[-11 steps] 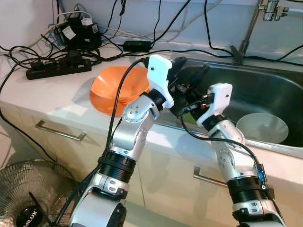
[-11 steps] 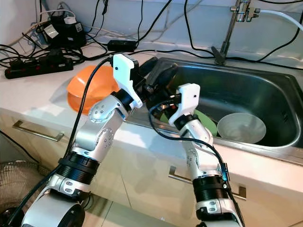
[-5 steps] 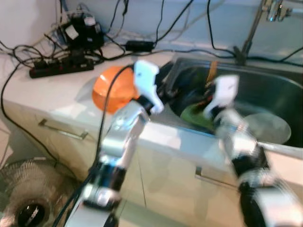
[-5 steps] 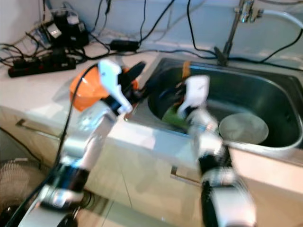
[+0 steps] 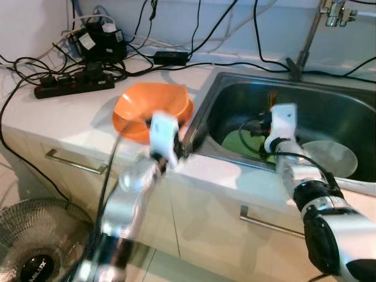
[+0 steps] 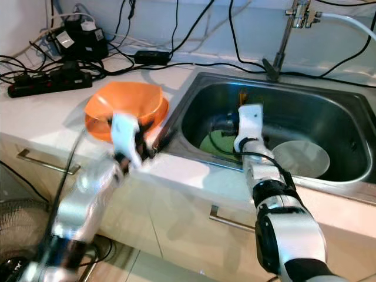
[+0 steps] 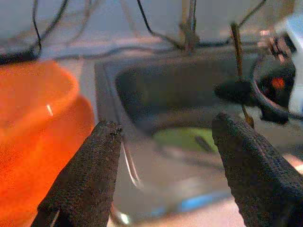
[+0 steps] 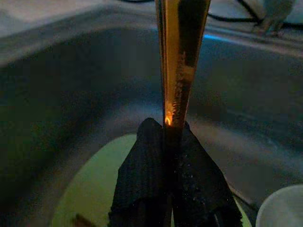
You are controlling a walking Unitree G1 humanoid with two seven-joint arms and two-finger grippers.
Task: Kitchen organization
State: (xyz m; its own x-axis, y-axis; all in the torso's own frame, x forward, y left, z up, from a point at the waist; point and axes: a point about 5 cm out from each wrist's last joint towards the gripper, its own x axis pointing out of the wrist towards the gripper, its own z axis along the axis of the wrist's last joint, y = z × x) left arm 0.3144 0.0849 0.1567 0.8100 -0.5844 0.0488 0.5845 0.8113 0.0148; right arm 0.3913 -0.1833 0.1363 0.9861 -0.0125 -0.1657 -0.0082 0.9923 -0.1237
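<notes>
1. Nearest you, your left gripper [image 7: 165,156] hangs over the counter's front edge beside the sink's left rim, its fingers [image 7: 85,179] spread wide with nothing between them.
2. Just behind it, the orange bowl [image 5: 154,108] sits on the counter [image 5: 70,111] close to the sink's left rim. It looks like light, stiff plastic with a slick surface, so take it by the rim, not the curved wall.
3. Your right gripper [image 8: 173,142] is inside the sink [image 5: 329,111], above its left half, fingers pressed together on a thin amber stick [image 8: 182,61] that stands upright from the pinch. It looks rigid, light and glossy, so it may pivot or slide; keep the hold low and firm.
4. Below it, a green plate [image 5: 244,142] lies flat on the sink floor.
5. Toward the sink's right side rests a white bowl [image 5: 332,158], probably breakable; lift it by the rim.
6. Along the counter's back edge lie a power strip [image 5: 73,85] and tangled cables.
</notes>
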